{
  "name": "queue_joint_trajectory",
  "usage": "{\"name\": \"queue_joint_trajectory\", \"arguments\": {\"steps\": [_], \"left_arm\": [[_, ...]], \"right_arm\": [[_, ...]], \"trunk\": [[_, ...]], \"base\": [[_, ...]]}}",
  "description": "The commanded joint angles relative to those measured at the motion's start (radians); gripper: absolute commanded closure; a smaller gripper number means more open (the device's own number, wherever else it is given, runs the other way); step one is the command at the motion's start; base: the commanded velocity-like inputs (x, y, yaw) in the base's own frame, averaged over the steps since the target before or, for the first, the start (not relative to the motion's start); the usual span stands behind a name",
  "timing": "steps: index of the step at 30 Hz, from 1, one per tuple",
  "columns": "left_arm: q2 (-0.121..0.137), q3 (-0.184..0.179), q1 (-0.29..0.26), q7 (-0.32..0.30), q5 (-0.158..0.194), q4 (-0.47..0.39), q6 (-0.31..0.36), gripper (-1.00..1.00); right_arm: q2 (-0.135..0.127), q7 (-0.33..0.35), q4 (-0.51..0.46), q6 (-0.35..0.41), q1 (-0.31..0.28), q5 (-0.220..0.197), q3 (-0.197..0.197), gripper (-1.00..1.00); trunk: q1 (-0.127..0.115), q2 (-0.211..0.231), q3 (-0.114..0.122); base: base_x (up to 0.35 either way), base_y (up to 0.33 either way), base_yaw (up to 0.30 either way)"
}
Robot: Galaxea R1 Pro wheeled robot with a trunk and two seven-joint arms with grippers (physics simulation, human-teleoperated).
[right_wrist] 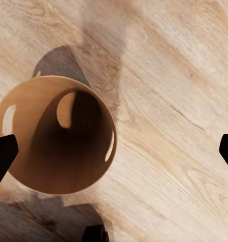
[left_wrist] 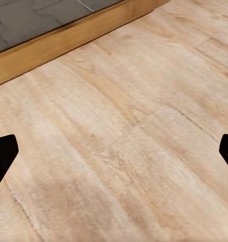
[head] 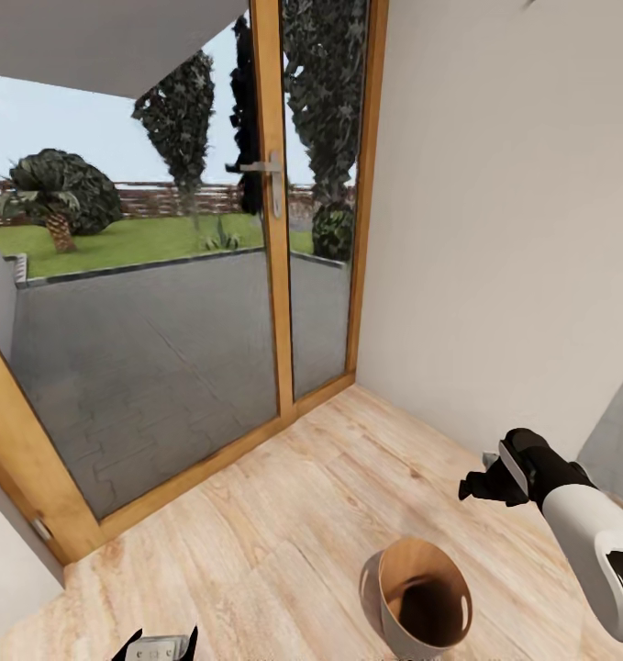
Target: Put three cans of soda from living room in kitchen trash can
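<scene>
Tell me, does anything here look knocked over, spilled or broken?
Nothing stands out. The wooden bin stands upright on the plank floor by the glass door; what shows of its dark inside holds nothing. No spill or damage shows around it.

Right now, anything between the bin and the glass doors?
Nothing: in the head view, bare wood-plank floor runs from the bin to the glass doors.

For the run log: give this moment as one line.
scene: wood floor by glass door | trash can: upright, no cans visible inside | right gripper: open, empty, above floor beside bin | left gripper: open, empty
</scene>
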Motion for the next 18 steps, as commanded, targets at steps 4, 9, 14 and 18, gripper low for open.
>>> {"name": "queue_joint_trajectory", "arguments": {"steps": [4,9,14,18], "left_arm": [[0.0,-0.003,0.0,0.0,0.0,0.002,0.0,-1.0],[0.0,-0.006,0.0,0.0,0.0,0.002,0.0,-1.0],[0.0,-0.006,0.0,0.0,0.0,0.003,0.0,-1.0],[0.0,-0.007,0.0,0.0,0.0,0.003,0.0,-1.0]], "right_arm": [[0.003,0.001,0.0,0.0,0.0,0.0,0.001,-1.0],[0.004,0.001,0.0,0.0,0.0,0.0,0.002,-1.0],[0.006,0.0,0.002,-0.002,0.0,0.0,0.002,-1.0],[0.006,0.0,0.003,-0.021,0.001,0.0,0.002,-1.0]], "trunk": [[0.015,-0.028,-0.013],[0.035,-0.063,-0.028],[0.054,-0.098,-0.044],[0.069,-0.126,-0.056]], "base": [[0.0,0.0,0.0],[0.0,0.0,0.0],[0.0,0.0,0.0],[0.0,0.0,0.0]]}}
